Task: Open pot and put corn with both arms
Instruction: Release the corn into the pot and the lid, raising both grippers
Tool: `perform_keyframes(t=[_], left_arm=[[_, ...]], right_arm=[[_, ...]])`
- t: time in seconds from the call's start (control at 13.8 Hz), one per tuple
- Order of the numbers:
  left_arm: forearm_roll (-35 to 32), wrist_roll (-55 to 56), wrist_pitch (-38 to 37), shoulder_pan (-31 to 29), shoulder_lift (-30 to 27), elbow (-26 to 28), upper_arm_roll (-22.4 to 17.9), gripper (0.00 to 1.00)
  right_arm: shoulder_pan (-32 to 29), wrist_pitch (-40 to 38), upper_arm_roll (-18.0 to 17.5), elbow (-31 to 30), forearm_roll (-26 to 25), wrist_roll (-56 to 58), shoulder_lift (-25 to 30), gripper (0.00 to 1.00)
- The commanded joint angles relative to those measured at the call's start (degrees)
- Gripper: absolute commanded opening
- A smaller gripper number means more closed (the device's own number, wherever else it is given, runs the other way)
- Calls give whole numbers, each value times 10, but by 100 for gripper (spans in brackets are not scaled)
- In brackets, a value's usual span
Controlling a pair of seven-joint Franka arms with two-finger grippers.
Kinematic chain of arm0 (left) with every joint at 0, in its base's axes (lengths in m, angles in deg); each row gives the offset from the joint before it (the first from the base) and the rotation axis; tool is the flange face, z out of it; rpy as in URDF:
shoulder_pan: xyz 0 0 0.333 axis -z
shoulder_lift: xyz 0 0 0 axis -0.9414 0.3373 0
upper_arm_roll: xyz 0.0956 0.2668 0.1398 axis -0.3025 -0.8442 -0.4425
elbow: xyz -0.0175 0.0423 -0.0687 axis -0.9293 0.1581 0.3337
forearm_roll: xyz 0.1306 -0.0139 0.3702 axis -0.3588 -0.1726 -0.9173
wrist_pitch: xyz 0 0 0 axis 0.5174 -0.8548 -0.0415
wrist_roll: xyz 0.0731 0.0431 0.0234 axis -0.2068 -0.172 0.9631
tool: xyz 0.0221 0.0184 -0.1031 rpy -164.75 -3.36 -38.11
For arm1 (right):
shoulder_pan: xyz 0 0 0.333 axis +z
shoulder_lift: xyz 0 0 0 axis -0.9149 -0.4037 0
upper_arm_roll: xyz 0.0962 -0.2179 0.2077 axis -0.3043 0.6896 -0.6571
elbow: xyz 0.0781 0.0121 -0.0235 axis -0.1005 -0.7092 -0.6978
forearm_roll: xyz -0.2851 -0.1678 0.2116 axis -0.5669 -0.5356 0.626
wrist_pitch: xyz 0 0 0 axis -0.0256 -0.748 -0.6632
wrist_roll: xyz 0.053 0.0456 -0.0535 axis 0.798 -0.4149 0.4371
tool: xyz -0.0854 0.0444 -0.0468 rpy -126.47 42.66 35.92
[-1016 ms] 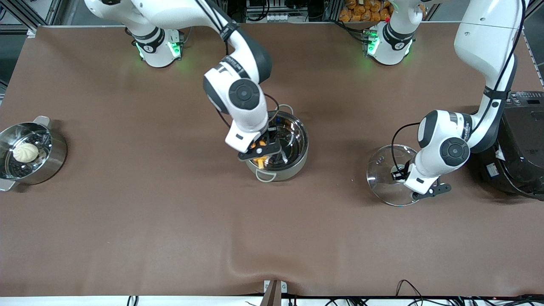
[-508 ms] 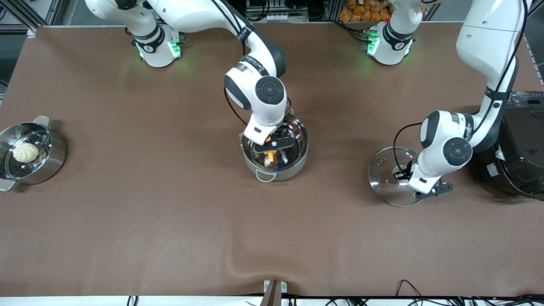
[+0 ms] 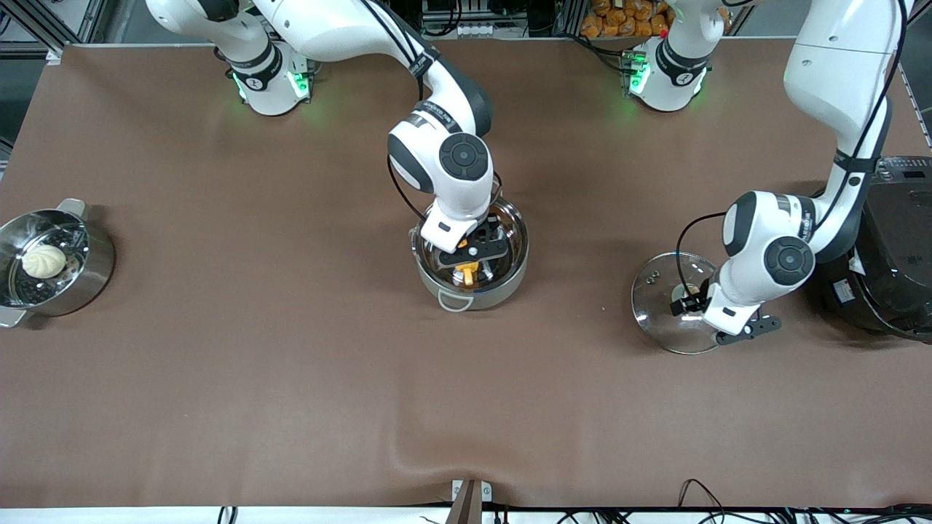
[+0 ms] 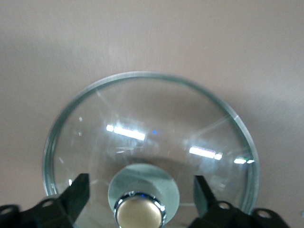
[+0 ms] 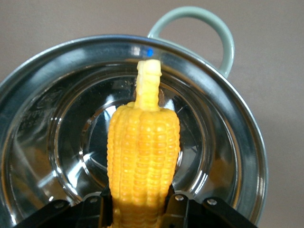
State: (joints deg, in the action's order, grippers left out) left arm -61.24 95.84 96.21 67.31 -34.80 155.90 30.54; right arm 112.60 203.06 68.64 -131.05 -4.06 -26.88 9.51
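Standing uncovered near the middle of the table [image 3: 218,407], somewhat toward the robots' edge, the pot [image 3: 510,280] has bare brown cloth around it on every side. Right gripper [image 3: 473,255] hangs over the pot's open mouth, jaws clamped on the corn [image 3: 466,273]; the right wrist view shows the corn [image 5: 144,156] gripped at its thick end, stub end pointing away from the jaws toward the far rim of the steel bowl [image 5: 228,156], whose loop handle [image 5: 209,28] projects past the rim. Whether the corn touches the pot floor cannot be told.

Glass lid [image 3: 659,320] lies flat on the cloth toward the left arm's end of the table, well apart from the pot. Left gripper [image 3: 699,306] is over the lid's centre; in the left wrist view its fingers [image 4: 78,192] stand wide on either side of the knob [image 4: 140,211], clear of it.

Black rice cooker [image 3: 895,255] sits at the table edge at the left arm's end, just beside the left arm's elbow. Steamer pot [image 3: 95,269] with a white bun [image 3: 44,260] stands at the edge at the right arm's end. Front edge strip is unoccupied cloth with a slight ridge at mid-edge.
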Motion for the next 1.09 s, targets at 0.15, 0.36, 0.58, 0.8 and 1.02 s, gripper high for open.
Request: perform_keyframes(t=[0.15, 0.36, 0.58, 0.8, 1.02], left_arm=[[-12, 3, -102, -20, -65, -77, 10, 100], [-10, -15, -167, -19, -110, -110, 16, 100], [6, -56, -270, -19, -153, -154, 36, 100], [13, -76, -353, -18, -186, -191, 54, 100], [62, -116, -394, -8, -224, -202, 36, 100]], right_arm=[[3, -9, 2, 20, -6, -15, -6, 100], [-13, -27, 4, 20, -4, -16, 8, 100], [-64, -82, 4, 16, -1, -1, 50, 100], [-133, -132, 4, -8, -3, 96, 100, 100], [-225, -133, 5, -62, -5, 203, 147, 100]])
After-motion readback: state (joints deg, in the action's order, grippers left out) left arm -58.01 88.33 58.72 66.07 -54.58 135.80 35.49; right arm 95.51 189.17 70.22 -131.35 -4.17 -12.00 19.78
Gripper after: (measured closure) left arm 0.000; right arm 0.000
